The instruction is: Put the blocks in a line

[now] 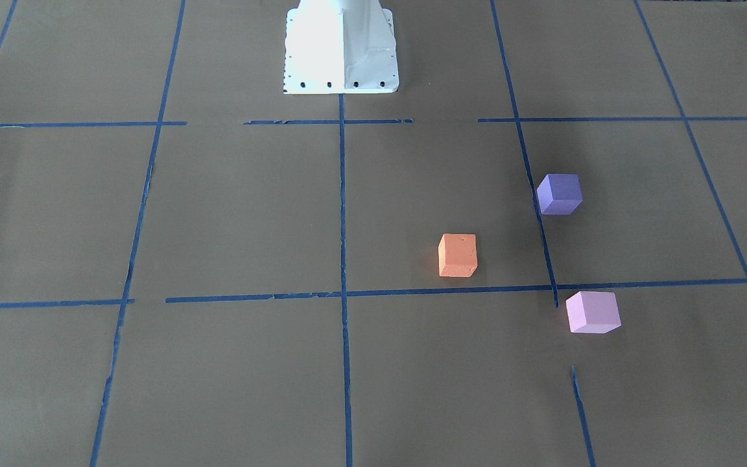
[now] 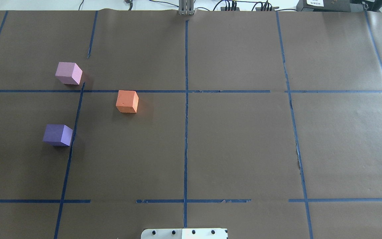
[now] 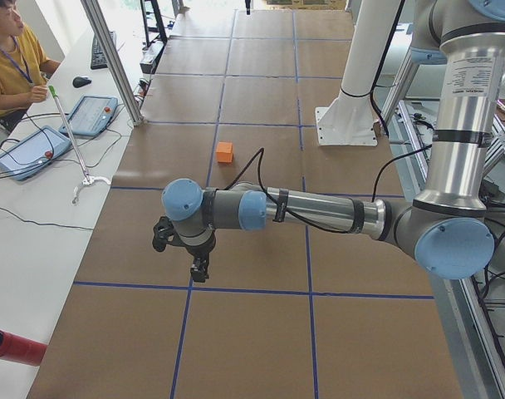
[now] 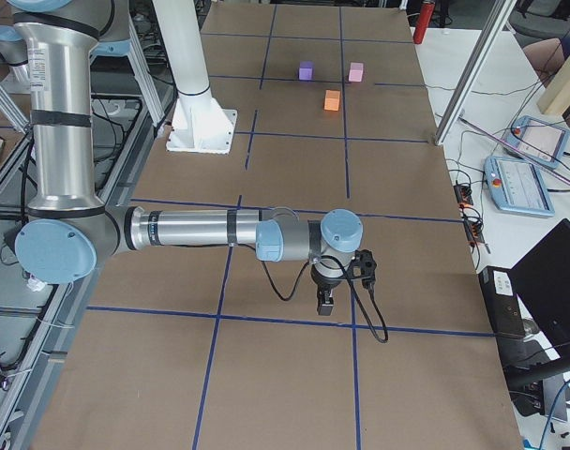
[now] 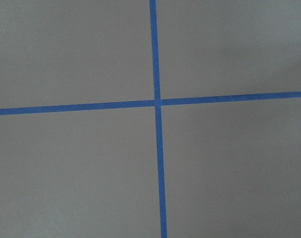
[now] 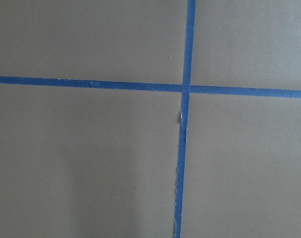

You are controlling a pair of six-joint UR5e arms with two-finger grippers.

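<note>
Three cubes sit apart on the brown table, on the robot's left half. The orange block (image 2: 127,101) is nearest the centre line, and it also shows in the front-facing view (image 1: 458,255). The violet-purple block (image 2: 57,134) lies closer to the robot, and the pale pink block (image 2: 68,73) lies farther out. My left gripper (image 3: 199,270) hangs above bare table at the near end of the exterior left view. My right gripper (image 4: 326,302) hangs above bare table, far from the blocks. I cannot tell whether either is open. Both wrist views show only paper and tape.
The white robot base (image 1: 341,52) stands at the table's middle edge. Blue tape lines (image 2: 186,99) form a grid on the brown paper. An operator (image 3: 7,62) sits beside a side table with tablets (image 3: 32,151). A metal post (image 3: 111,62) stands at the table edge.
</note>
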